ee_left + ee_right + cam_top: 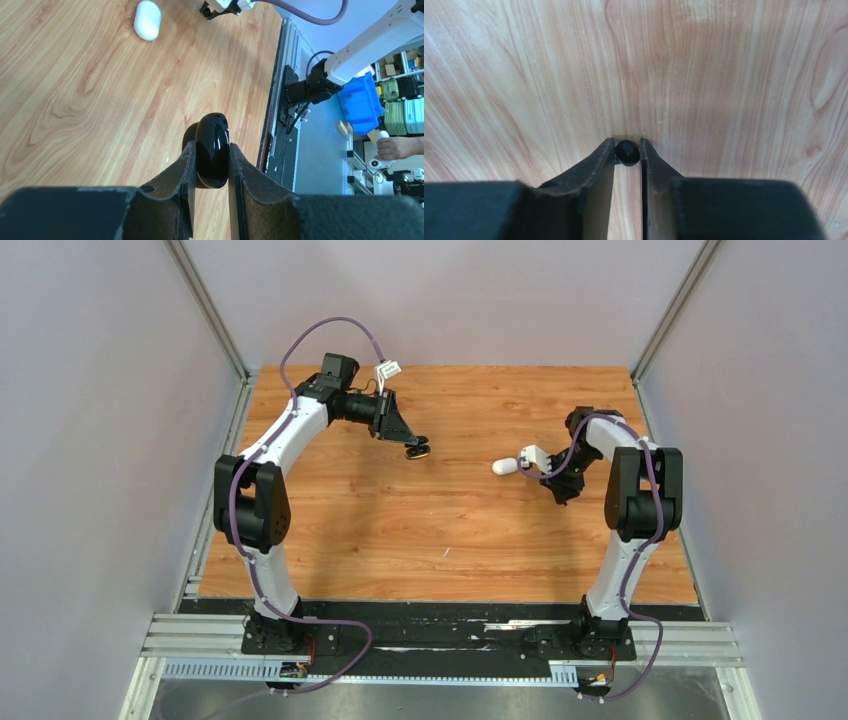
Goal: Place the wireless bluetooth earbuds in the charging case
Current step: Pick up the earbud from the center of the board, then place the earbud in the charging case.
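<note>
Two items held.
Item one: black earbud (627,151), pinched at the very tips of the right fingers (596,165), down by the counter (724,75).
Item two: black case (212,135), clamped edge-on between the left fingers (172,180).
Hazards: the bud twisting or dropping from so slight a grip; the smooth case slipping and misaligning its socket.

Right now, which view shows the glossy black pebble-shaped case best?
The left wrist view: the glossy black pebble-shaped case is large, clamped in the left pincer. The top external view shows it as a speck under that pincer. The right wrist view has only the right pincer shut on a small black earbud.
</note>
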